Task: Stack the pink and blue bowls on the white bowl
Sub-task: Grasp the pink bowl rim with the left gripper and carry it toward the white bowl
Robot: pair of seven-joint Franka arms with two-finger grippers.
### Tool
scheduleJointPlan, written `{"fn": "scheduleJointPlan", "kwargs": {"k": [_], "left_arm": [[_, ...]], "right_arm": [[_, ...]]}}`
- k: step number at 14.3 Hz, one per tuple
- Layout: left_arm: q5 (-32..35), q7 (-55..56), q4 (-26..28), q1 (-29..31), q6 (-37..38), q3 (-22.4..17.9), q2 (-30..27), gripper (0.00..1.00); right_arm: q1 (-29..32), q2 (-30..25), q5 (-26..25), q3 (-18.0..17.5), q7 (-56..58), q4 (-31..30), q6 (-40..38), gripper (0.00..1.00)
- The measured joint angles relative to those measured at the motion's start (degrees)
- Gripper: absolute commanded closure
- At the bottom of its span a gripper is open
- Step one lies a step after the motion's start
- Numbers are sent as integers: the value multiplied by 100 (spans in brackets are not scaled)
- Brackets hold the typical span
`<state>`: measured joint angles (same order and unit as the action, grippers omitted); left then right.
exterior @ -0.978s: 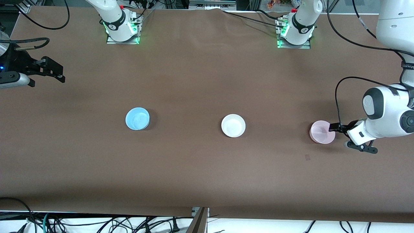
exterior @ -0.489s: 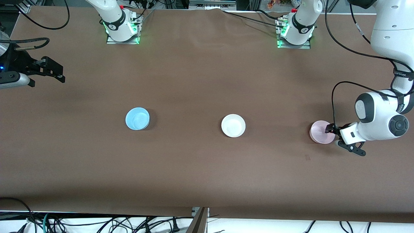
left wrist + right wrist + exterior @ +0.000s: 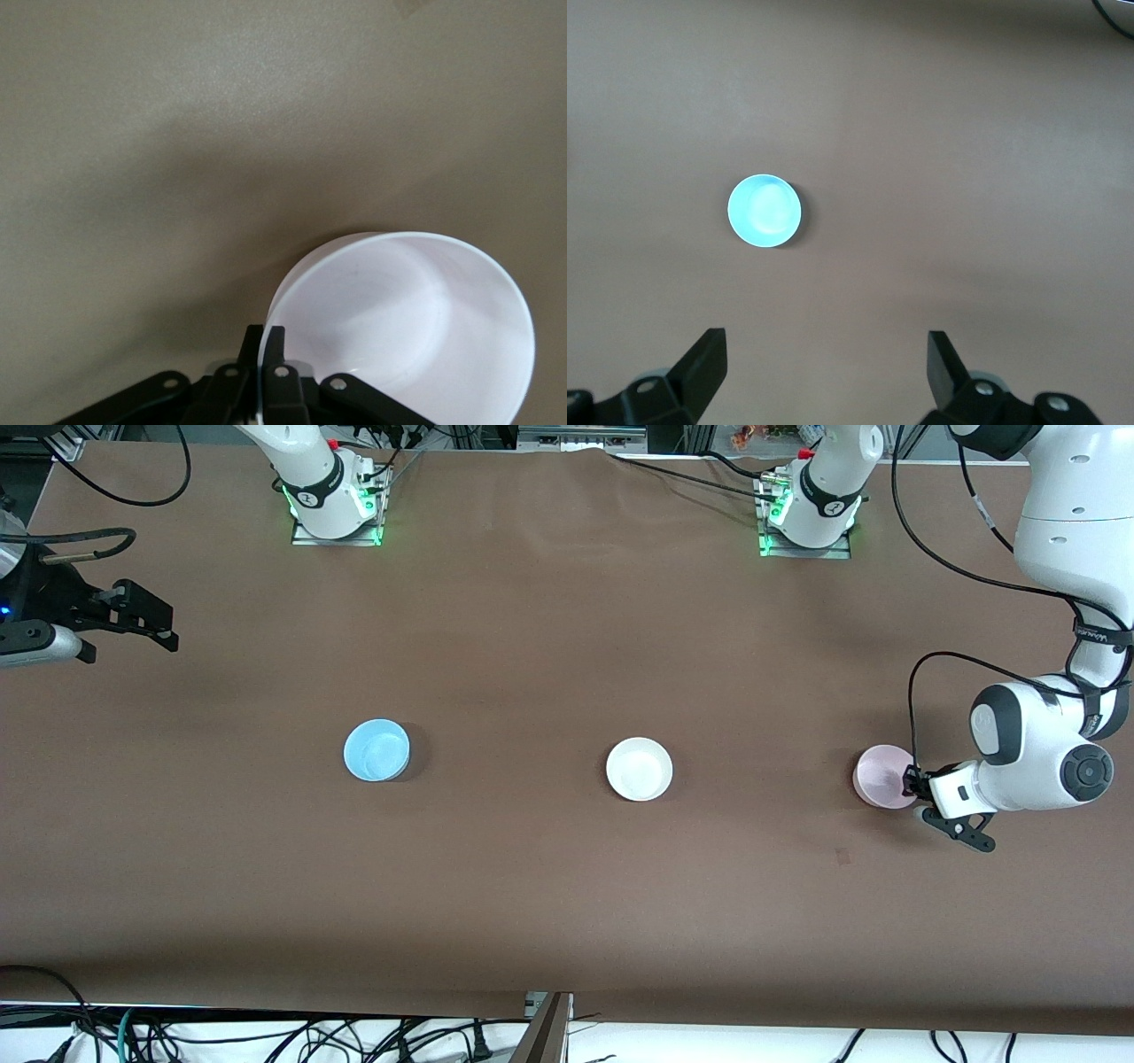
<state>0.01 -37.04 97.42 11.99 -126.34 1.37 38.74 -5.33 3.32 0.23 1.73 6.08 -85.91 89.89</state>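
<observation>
Fingers [image 3: 274, 350] of the left gripper [image 3: 912, 783] are clenched on the rim of the pink bowl [image 3: 883, 776], one inside the wall and one outside, as the left wrist view shows; the bowl [image 3: 403, 323] sits tilted in that grasp, toward the left arm's end of the brown surface [image 3: 567, 886], and whether its base touches the surface cannot be told. Beside it, toward the middle of the surface and well apart from any fingers, the white bowl [image 3: 639, 769] rests upright with nothing in it. Toward the right arm's end, the blue bowl [image 3: 376, 750] lies upright on the surface, also untouched. Farther up the scene, the right gripper [image 3: 142, 622] waits in the air over the edge of the surface at the right arm's end, its fingers [image 3: 702, 361] released and spread wide, with the blue bowl [image 3: 765, 210] well apart below them.
</observation>
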Motion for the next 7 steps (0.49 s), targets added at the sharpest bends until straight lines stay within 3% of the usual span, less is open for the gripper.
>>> {"fn": "scheduleJointPlan", "kwargs": {"k": [7], "left_arm": [[-2,241,-138,-55,171,93,-34,100]], "right_arm": [[0,0,0,0,0,0,0,0]]}}
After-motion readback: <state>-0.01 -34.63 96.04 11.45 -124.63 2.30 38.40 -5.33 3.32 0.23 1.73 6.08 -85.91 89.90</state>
